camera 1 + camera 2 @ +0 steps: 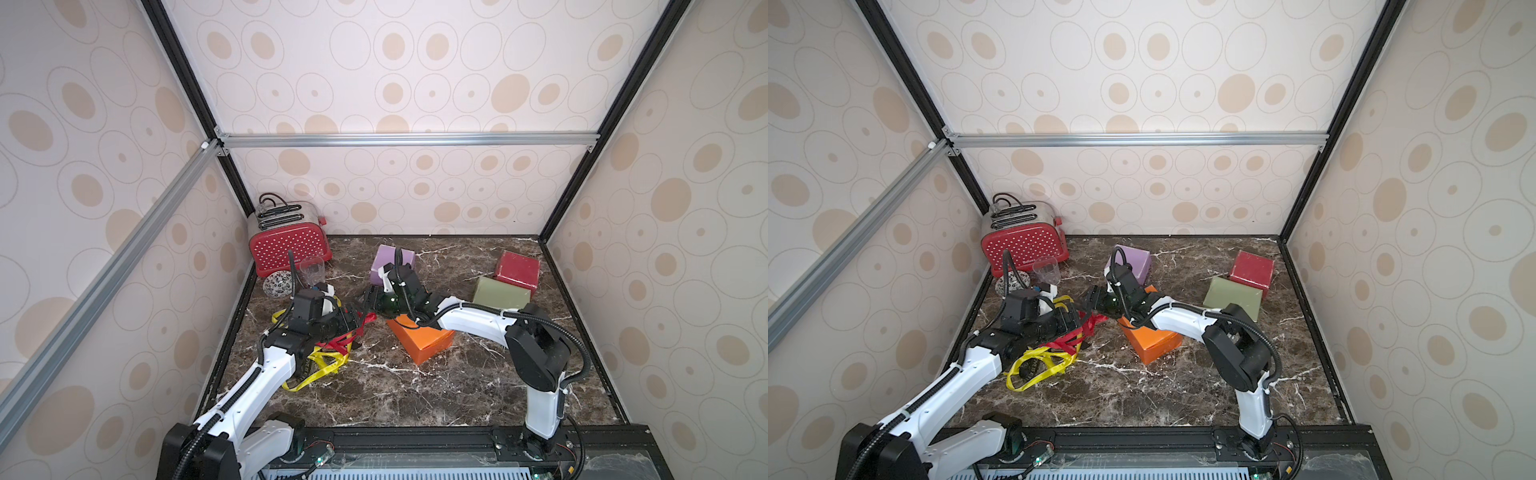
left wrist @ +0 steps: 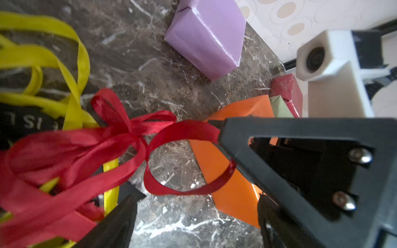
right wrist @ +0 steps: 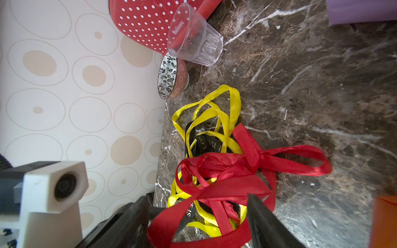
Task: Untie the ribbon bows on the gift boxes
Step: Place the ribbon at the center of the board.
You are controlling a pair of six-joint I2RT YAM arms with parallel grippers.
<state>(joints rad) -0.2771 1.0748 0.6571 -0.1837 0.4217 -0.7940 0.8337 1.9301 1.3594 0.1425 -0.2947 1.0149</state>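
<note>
Left gripper (image 2: 198, 195) and right gripper (image 3: 197, 196) are shown with jaws apart around the knotted red ribbon (image 2: 129, 126), heaped on the table (image 2: 150, 64) near the orange box (image 2: 232, 193); a tail, not a loop, should be pinched and pulled.

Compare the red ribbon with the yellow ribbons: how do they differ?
The red ribbon is knotted with loops; the yellow ribbons lie in loose loops. The red ribbon lies mostly on top, the yellow ribbons underneath. Both are flat, shiny and heaped together.
</note>
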